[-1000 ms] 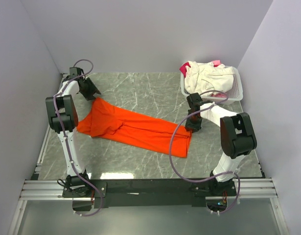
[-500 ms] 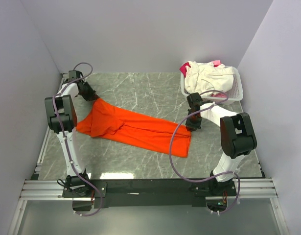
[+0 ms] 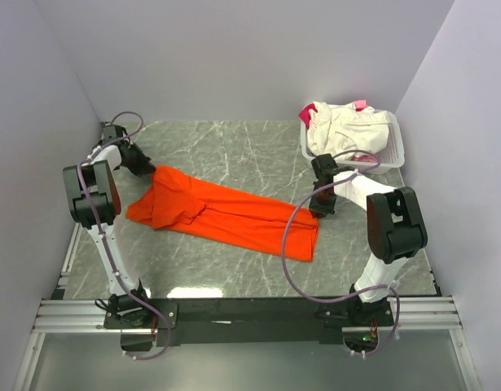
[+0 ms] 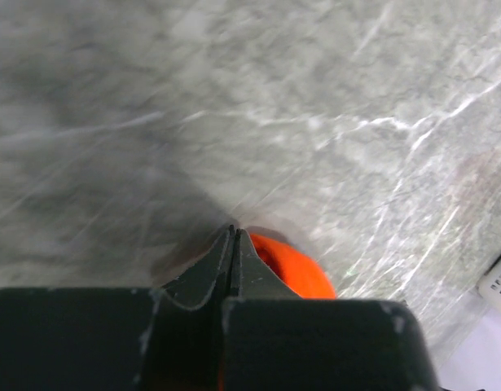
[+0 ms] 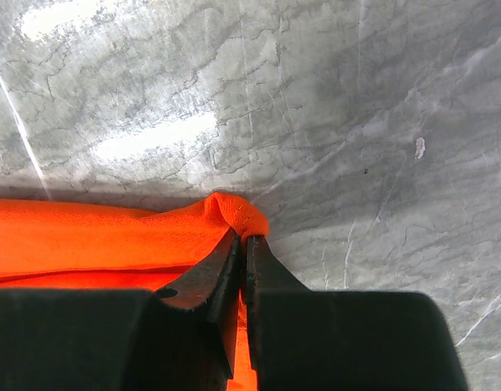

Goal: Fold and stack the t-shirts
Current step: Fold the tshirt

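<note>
Lying slantwise across the middle of the table (image 3: 250, 147), the orange t-shirt (image 3: 226, 213) is being held at both of its ends. Its bunched upper part is sitting at the far left, its long body is running toward the near right, and it is resting on the marble top rather than hanging. The left gripper (image 4: 234, 236) is pressing its jaws fully together at the shirt's far-left corner, with a bulge of orange cloth showing right against the fingertips, so I am reading it as pinching that corner. The right gripper (image 5: 242, 240) is doing the same at the opposite end, its jaws nearly touching and nipping a small hump of orange fabric between the tips. Holding two far-apart edges like this is, I am guessing, about pulling the cloth taut and straight before folding further; the shirt is looking wrinkled and already folded lengthwise into a long strip. Beyond the right arm, in the far right corner, the white slatted basket (image 3: 394, 151) is holding the rest of the work: a cream-white t-shirt (image 3: 340, 130) is heaping over the rim, and bits of a pink t-shirt (image 3: 305, 116) are peeking out at its left edge and at the back. Nothing is stacked yet.
</note>
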`<action>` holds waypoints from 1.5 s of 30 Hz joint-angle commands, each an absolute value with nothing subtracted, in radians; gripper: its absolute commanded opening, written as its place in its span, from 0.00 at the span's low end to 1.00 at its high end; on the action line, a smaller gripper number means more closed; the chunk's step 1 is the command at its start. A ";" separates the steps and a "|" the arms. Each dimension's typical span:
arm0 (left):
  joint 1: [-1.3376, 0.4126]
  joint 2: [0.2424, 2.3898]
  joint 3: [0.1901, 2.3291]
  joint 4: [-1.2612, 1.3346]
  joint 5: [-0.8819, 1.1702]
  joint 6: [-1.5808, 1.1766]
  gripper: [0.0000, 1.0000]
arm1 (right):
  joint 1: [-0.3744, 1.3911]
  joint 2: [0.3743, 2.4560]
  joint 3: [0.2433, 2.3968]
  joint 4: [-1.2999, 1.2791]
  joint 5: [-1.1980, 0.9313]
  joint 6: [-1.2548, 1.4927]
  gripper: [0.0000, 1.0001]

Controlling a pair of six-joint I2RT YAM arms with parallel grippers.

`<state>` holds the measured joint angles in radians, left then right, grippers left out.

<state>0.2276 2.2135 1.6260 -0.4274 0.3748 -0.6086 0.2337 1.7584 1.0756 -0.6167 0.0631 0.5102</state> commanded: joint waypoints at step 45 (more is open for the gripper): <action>0.006 1.643 1.080 -0.465 0.319 -0.715 0.64 | 0.364 1.686 1.075 -0.623 0.035 0.460 0.34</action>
<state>0.0051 1.6581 1.0851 -0.5198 0.2764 -0.6960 0.3576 1.6608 1.0981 -0.6670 0.0544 0.4774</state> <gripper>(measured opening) 0.636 0.339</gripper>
